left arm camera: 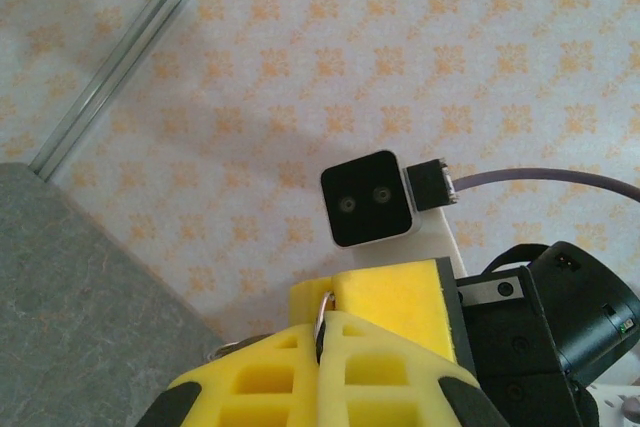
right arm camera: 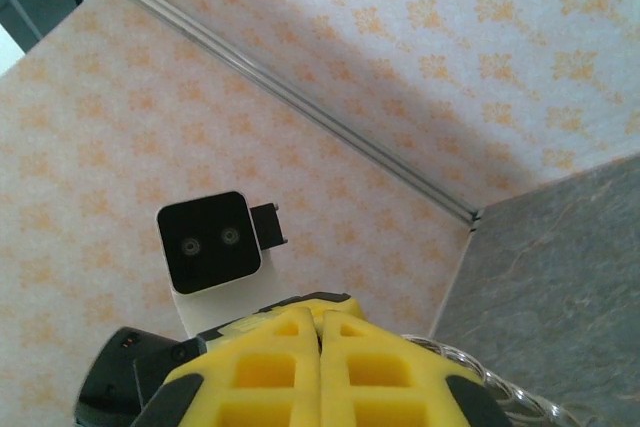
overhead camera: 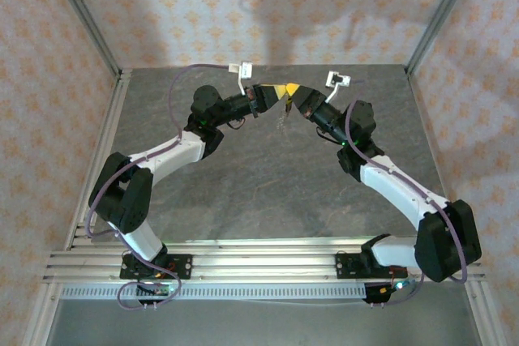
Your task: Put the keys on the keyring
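Both arms meet high above the back of the table, fingertip to fingertip. My left gripper (overhead camera: pixel 276 92) (left arm camera: pixel 323 325) is shut on a thin silvery ring, the keyring (left arm camera: pixel 324 309), which pokes out of the seam between its yellow fingers. A further bit of metal loop (left arm camera: pixel 232 347) shows beside its left finger. My right gripper (overhead camera: pixel 291 91) (right arm camera: pixel 320 317) faces it, yellow fingers pressed together with nothing visible between them. A silvery curved strand (right arm camera: pixel 500 387) runs past its right finger. A thin pale strand (overhead camera: pixel 283 120) hangs below the two grippers. The keys are hidden.
The grey table (overhead camera: pixel 268 184) lies below, walled by patterned panels with metal corner posts (overhead camera: pixel 85 18). Each wrist camera sees the other's camera block (left arm camera: pixel 367 197) (right arm camera: pixel 207 241) close ahead. The arms' bases sit on the rail (overhead camera: pixel 259 261) at the near edge.
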Tool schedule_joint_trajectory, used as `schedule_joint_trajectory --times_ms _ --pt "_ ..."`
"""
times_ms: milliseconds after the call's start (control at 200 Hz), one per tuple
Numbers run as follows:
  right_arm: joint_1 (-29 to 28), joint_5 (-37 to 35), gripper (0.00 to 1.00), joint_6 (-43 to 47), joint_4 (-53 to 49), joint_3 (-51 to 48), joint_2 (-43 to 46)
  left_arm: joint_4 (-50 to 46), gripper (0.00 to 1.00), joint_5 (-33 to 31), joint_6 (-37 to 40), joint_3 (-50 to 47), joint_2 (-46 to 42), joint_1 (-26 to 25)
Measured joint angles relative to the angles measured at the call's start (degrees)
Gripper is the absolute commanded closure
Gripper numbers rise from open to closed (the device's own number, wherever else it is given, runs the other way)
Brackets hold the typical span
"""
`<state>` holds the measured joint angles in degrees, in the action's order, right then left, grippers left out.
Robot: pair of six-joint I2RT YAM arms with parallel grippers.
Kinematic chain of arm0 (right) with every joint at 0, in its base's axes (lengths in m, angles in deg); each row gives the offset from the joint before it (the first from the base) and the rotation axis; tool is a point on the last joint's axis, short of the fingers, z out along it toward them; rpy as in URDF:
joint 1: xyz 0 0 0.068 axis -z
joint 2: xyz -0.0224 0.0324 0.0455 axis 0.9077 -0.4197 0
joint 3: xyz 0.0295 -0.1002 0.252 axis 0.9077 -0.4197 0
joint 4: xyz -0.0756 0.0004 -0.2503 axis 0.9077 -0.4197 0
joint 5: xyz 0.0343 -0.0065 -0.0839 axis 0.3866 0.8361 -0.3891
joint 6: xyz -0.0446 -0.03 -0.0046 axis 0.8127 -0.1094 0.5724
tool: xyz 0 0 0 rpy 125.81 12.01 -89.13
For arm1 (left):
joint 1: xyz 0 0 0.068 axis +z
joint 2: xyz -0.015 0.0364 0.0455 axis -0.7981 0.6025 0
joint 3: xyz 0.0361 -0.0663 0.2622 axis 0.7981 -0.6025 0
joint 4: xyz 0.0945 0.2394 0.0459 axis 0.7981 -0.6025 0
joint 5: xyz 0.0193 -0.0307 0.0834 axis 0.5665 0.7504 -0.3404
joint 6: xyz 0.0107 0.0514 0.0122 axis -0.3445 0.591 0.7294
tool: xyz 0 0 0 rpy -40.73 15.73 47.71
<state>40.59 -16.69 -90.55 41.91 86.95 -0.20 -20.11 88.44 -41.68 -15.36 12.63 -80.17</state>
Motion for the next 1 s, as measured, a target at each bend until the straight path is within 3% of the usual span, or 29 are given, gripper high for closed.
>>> schedule_joint_trajectory --times_ms 270,585,771,996 --pt "0.0 0.0 1.00 -0.9 0.7 0.0 0.0 -0.9 1.00 0.0 0.1 0.3 0.0 0.0" --pt "0.0 -0.2 1.00 -2.4 1.5 0.0 0.0 -5.8 0.69 -2.4 1.9 0.9 -1.2 0.0" --pt "-0.1 0.1 1.00 -3.1 2.0 0.0 0.0 -8.4 0.63 -4.9 3.4 0.9 -2.6 0.0" --pt "-0.1 0.3 1.00 -3.5 2.4 -0.7 0.0 -9.2 0.63 -6.6 4.1 0.6 -3.4 0.0"
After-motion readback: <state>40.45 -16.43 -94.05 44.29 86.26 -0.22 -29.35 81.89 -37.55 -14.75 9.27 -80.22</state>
